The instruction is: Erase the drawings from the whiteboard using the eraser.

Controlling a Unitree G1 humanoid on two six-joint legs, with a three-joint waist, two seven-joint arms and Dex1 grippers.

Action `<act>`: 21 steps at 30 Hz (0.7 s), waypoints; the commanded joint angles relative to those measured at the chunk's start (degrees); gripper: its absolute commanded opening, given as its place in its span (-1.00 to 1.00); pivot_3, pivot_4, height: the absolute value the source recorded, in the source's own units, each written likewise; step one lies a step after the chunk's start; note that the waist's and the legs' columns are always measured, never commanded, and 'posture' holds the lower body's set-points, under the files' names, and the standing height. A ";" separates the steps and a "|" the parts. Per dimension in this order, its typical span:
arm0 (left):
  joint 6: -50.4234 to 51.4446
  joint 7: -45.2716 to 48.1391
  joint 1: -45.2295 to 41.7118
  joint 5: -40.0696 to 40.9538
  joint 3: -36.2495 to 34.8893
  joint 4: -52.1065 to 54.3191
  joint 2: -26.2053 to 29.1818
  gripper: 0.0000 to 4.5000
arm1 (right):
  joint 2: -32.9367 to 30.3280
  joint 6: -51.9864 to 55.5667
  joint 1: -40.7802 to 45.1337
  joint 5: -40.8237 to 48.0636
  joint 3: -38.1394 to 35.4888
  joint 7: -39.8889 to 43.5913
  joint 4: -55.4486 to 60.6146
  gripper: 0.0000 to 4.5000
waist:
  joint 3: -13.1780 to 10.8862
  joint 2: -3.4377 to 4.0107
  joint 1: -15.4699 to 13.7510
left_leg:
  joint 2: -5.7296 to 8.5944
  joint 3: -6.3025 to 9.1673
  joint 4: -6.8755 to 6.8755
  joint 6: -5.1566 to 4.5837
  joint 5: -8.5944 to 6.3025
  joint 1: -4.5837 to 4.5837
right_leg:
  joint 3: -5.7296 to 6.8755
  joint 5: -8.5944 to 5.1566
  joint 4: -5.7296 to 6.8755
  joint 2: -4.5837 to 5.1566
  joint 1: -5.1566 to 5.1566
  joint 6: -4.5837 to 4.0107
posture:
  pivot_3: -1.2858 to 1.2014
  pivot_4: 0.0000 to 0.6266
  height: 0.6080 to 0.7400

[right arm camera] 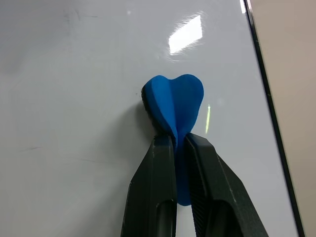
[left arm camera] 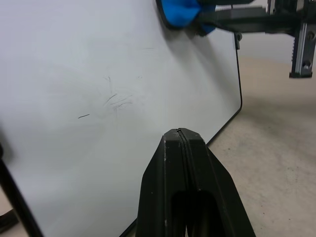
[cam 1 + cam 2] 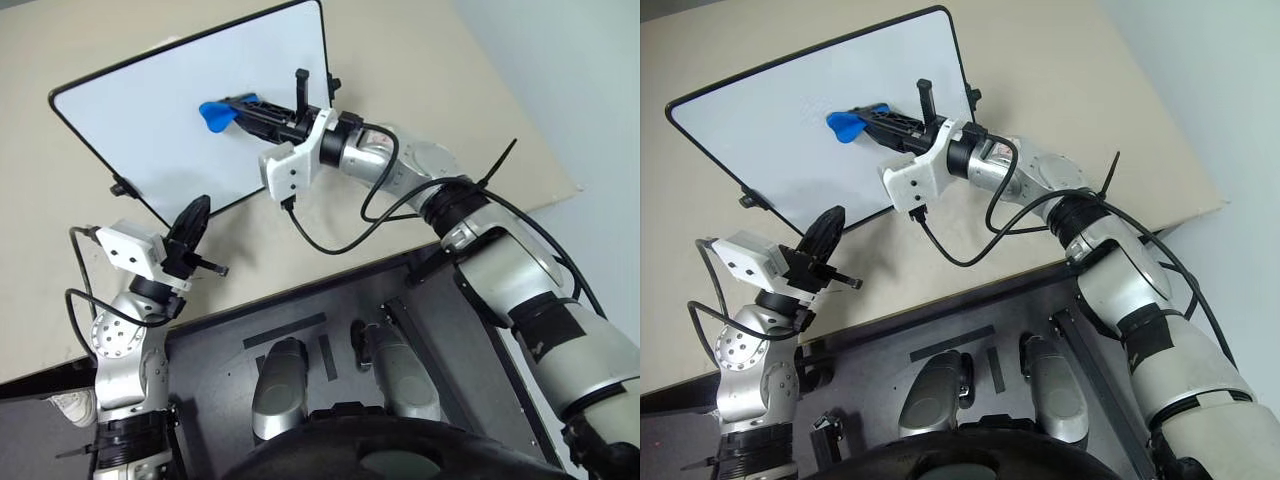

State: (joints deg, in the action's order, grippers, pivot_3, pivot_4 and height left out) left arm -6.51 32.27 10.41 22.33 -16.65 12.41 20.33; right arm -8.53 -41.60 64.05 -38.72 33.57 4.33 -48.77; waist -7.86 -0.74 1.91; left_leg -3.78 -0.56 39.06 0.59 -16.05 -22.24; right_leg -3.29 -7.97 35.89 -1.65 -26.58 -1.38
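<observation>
Both grippers had their jaws together: the right gripper (image 3: 232,111) clamped on the blue eraser (image 3: 215,115), pressed against the whiteboard (image 3: 130,130); the left gripper (image 3: 195,222) empty below its edge. Wiping seemed underway; faint marks (image 2: 117,100) probably needed another pass.

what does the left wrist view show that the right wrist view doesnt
Left wrist view alone: the left gripper, fingers pressed shut, faint thin scratchy marks on the board, the board's rounded corner, and the table beyond it.

Right wrist view alone: the right gripper up close, shut on the eraser, whose flared end lies against the board, and a bright glare patch.

Both: the whiteboard with its black frame, and the blue eraser.
</observation>
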 commanded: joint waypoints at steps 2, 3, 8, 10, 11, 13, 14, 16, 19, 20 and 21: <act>-1.03 0.01 -0.05 0.11 -0.01 1.17 0.00 -1.00 | -1.40 1.55 -7.61 11.20 -2.64 13.58 8.14 -0.84 | 0.03 -0.05 -0.12 | 0.01 0.00 -0.01 0.02 -0.01 0.00 | 0.00 -0.10 -0.05 0.00 0.04 0.06 | 0.03 -0.52 1.00; -0.97 0.01 0.00 0.14 0.05 1.30 -0.03 -1.00 | -2.52 3.20 -10.00 14.09 -3.16 17.69 10.98 -0.84 | 0.03 -0.04 -0.26 | 0.01 0.00 0.00 0.04 -0.06 0.00 | -0.01 -0.16 -0.07 0.00 0.08 0.10 | 0.03 -0.52 1.00; -0.46 0.25 -0.21 0.34 0.34 1.47 0.11 -1.00 | -10.70 17.82 -21.30 29.84 -6.04 38.79 28.65 -0.84 | 0.03 -0.05 -0.74 | 0.03 -0.05 0.14 -0.16 -0.44 -0.08 | -0.02 -0.28 -0.30 0.01 0.21 0.28 | 0.03 -0.52 1.00; -0.09 0.51 -0.73 0.45 0.46 1.25 0.39 -1.00 | -14.34 23.25 -24.49 33.74 -7.26 44.14 34.89 -0.84 | 0.03 -0.05 -0.68 | 0.02 -0.05 0.12 -0.19 -0.47 -0.08 | -0.02 -0.27 -0.57 0.01 0.30 0.30 | 0.03 -0.52 1.00; 0.09 0.67 -1.02 0.53 0.48 1.10 0.56 -1.00 | -15.93 25.98 -25.72 35.49 -7.97 46.23 37.53 -0.84 | 0.04 -0.06 -0.62 | 0.02 -0.06 0.11 -0.21 -0.48 -0.05 | -0.01 -0.26 -0.66 0.00 0.38 0.31 | 0.03 -0.52 1.00; 0.44 1.06 -1.68 0.76 0.56 0.81 0.99 -1.00 | -19.32 31.41 -28.27 39.14 -9.37 50.52 42.95 -0.84 | 0.04 -0.06 -0.48 | 0.02 -0.05 0.09 -0.22 -0.48 0.01 | -0.01 -0.25 -0.79 0.00 0.51 0.34 | 0.03 -0.52 1.00; 0.62 1.21 -2.02 0.82 0.66 0.68 1.17 -1.00 | -20.90 33.82 -29.42 40.75 -9.98 52.48 45.34 -0.84 | 0.04 -0.06 -0.47 | 0.03 -0.06 0.09 -0.22 -0.48 0.06 | -0.02 -0.23 -0.84 0.00 0.57 0.36 | 0.03 -0.52 1.00; 0.86 1.68 -2.65 0.94 0.91 0.27 1.51 -1.00 | -22.85 37.93 -31.10 42.95 -10.56 55.24 48.82 -0.84 | 0.04 -0.06 -0.39 | 0.03 -0.06 0.08 -0.24 -0.49 0.23 | -0.03 -0.24 -0.88 0.00 0.75 0.39 | 0.03 -0.52 1.00; 1.19 2.19 -3.63 0.88 1.63 -0.22 1.71 -1.00 | -23.92 42.56 -32.67 44.10 -9.83 57.85 51.33 -0.75 | 0.04 -0.06 -0.19 | 0.05 -0.05 0.10 -0.27 -0.48 0.39 | -0.08 -0.23 -0.89 0.00 0.92 0.45 | 0.03 -0.52 1.00; 1.28 2.26 -3.89 0.90 1.68 -0.26 1.74 -1.00 | -23.56 42.91 -32.74 43.22 -9.53 57.48 51.10 -0.64 | 0.04 -0.06 -0.18 | 0.06 -0.06 0.10 -0.30 -0.46 0.40 | -0.09 -0.20 -0.88 0.00 0.93 0.46 | 0.03 -0.52 1.00; 1.42 2.26 -4.14 0.89 1.74 -0.21 1.75 -1.00 | -23.14 42.93 -32.67 42.02 -9.24 56.97 50.39 -0.56 | 0.04 -0.06 -0.17 | 0.06 -0.05 0.11 -0.33 -0.42 0.44 | -0.09 -0.16 -0.87 0.00 0.96 0.46 | 0.03 -0.52 1.00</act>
State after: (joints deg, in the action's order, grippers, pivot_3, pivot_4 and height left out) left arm -4.92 34.41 6.78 22.61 -14.87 11.23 21.56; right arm -32.04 0.67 30.96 3.22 24.73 61.27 0.28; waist -7.82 -0.80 1.74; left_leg -3.72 -0.61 39.17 0.26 -16.43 -21.77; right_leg -3.38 -8.09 35.02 -1.65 -25.60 -0.92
